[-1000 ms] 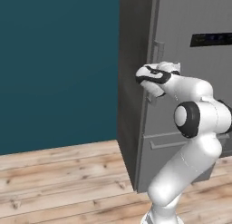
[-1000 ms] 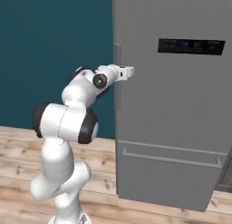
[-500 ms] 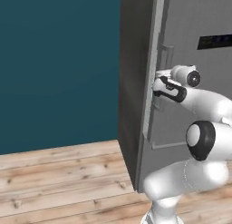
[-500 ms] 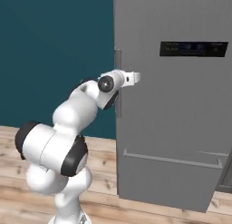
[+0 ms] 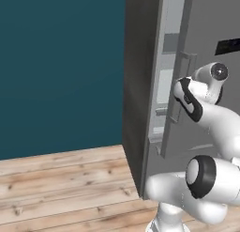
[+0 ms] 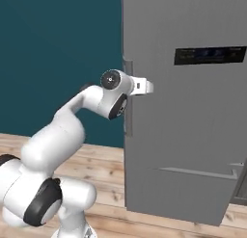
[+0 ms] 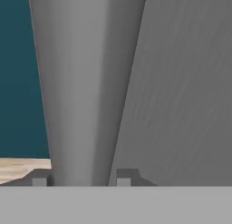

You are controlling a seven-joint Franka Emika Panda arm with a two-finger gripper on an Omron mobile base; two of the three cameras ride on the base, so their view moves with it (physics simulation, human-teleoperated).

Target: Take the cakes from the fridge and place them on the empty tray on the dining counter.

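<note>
Left base view: the fridge [image 5: 206, 19] stands at the right, its door swung slightly ajar, so a narrow strip of pale interior shelving shows between the door edge and the body. What sits on those shelves is too narrow a sliver to make out, and the cakes cannot be told from here. The long bar handle [image 5: 177, 102] runs down the door front. The white arm rises from the lower right, folds at a dark elbow joint and reaches up, with the wrist bent against the handle. The gripper [image 5: 179, 89] is at the bar, its fingertips hidden behind the hand and handle. The black display panel [image 5: 228, 46] is cut off by the right edge.

Right base view: the door front faces the camera, so the gap and shelves are out of sight, while the display panel reads fully. The forearm slopes up from the lower left, and the hand points right, level, at the handle's height. The fingers are lost against the grey door.

Hand view: the two dark fingertips [image 7: 40, 177] stand on either side of the thick grey bar, close against it, the jaws clasped around the handle. Teal wall and a strip of wooden floor [image 7: 22, 166] show at the left
</note>
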